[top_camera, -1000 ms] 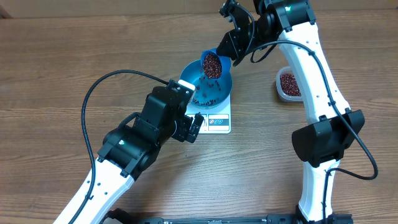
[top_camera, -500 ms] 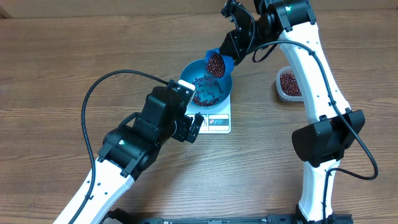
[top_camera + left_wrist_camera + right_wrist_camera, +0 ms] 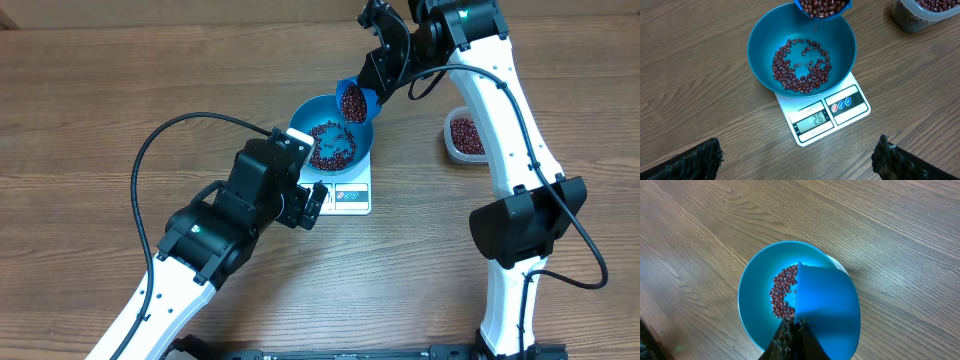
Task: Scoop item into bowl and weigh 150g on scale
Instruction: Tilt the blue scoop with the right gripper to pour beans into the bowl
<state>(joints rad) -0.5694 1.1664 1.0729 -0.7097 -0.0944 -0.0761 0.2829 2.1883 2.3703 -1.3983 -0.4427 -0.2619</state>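
You are in the pouring step: beans are being tipped from a scoop into the bowl while the scale weighs them.

The white scale (image 3: 852, 105) sits around the middle of the desk, and the deep blue bowl (image 3: 760, 55) stands on top of it. A thin ring of dark red-brown beans (image 3: 802, 72) covers the bottom of the bowl. The display shows a two-digit figure, which looks far short of the target.

Your right tool (image 3: 376, 80) is clamped on the handle of a small blue scoop (image 3: 355, 103). The scoop hangs tilted over the bowl's far rim, on the side towards the desk's far edge. It has beans heaped in it, and its lip points down into the bowl. The beans in the bowl lie directly below and just in front of that lip.

Your left tool (image 3: 797, 162) has its fingers wide apart and holds nothing. It hovers on the near side of the scale, close to the display edge, apart from the bowl.

A clear tub (image 3: 465, 135) with more beans sits well apart, towards the desk's right edge.

Next, you probably need to tilt the scoop further to empty it. Then go back to the tub for more, watching the display and adding smaller amounts as the target nears.
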